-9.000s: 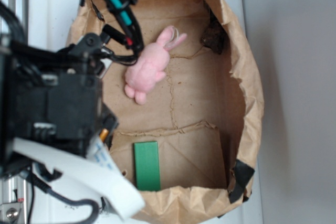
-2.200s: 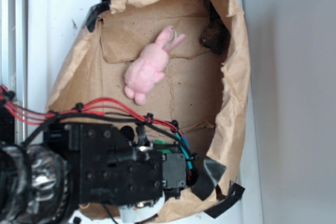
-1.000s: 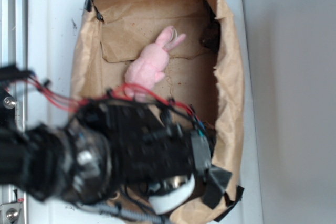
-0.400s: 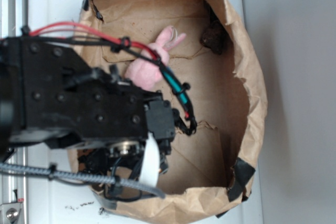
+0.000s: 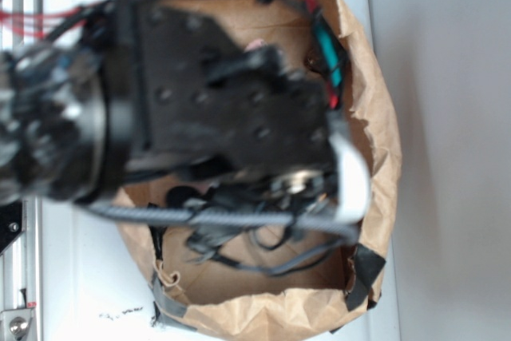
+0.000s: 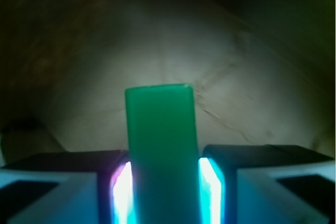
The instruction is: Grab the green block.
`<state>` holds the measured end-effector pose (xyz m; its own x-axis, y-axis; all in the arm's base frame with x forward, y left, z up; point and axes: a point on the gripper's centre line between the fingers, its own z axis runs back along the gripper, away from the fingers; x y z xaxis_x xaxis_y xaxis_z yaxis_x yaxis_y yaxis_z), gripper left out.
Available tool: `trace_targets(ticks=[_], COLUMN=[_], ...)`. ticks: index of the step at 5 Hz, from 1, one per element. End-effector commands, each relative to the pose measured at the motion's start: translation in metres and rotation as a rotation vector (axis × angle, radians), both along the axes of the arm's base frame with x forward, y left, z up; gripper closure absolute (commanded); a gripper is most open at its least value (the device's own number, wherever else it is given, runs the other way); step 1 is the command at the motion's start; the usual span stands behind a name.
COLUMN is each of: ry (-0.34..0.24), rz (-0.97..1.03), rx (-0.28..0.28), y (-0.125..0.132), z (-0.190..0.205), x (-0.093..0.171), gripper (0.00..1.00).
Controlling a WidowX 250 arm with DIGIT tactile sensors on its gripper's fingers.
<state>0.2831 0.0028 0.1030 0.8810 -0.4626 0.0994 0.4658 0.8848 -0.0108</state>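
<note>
Between the gripper (image 6: 165,192) pads sits the smooth green block (image 6: 160,140).

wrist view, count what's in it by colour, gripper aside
green: 1, the block, between the gripper fingers
brown: 1, the paper behind it
total: 2

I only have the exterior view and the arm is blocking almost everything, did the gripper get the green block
Observer: Yes. The wrist view shows the green block standing between the two fingers of the gripper.
Operator: Is it gripped on both sides?
Observer: Both pads meet its long sides with no visible gap.
Operator: How much sticks out?
Observer: A good length of it reaches past the fingertips, with the brown paper floor blurred behind it.
</note>
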Motion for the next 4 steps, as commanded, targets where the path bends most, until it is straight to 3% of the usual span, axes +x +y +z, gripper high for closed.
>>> trace_targets(ticks=[1, 2, 3, 4], ry=[-0.124, -0.187, -0.213, -0.200], rz=[0.501, 0.674, 0.668, 0.650], rx=[-0.006, -0.056, -0.075, -0.084], y=[0.013, 0.018, 0.010, 0.006], z=[0.052, 0.064, 0.075, 0.075], x=[-0.006, -0.004, -0.001, 0.000], gripper=[1.00, 1.00, 1.00, 1.00])
